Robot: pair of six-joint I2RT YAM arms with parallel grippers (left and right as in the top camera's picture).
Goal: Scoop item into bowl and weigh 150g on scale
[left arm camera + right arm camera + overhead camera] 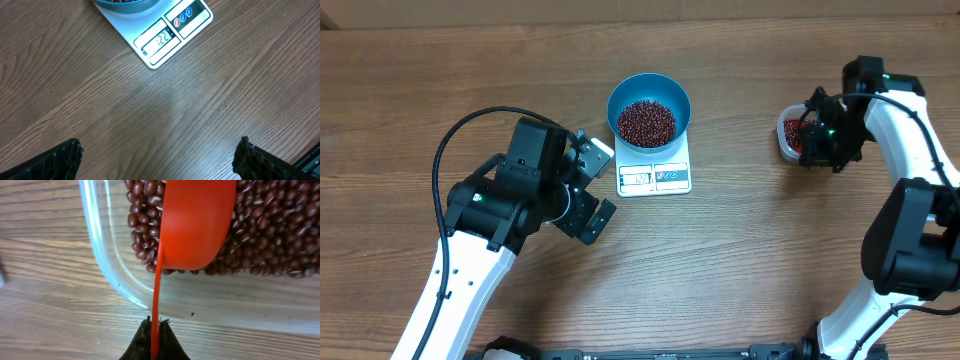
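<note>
While its cup sits in the tub's (105,255) beans (280,230) ahead, right tool (155,332): clamped on scoop (195,225) handle.
Left tool (594,187): wide, empty.
Bowl (650,86): on scale (655,178), beside left tool, holding beans.

1. Table (100,110): wood grain, matt.
2. Scoop (197,220) in right gripper (155,337): red plastic, glossy.
3. Tub (107,255) just ahead of it: clear plastic, shiny.
4. Beans (280,230): smooth, slight sheen.
5. Scale (161,40): white plastic, smooth.
6. L gripper (160,162) pads (55,162): black, rough, pebbly.
</note>
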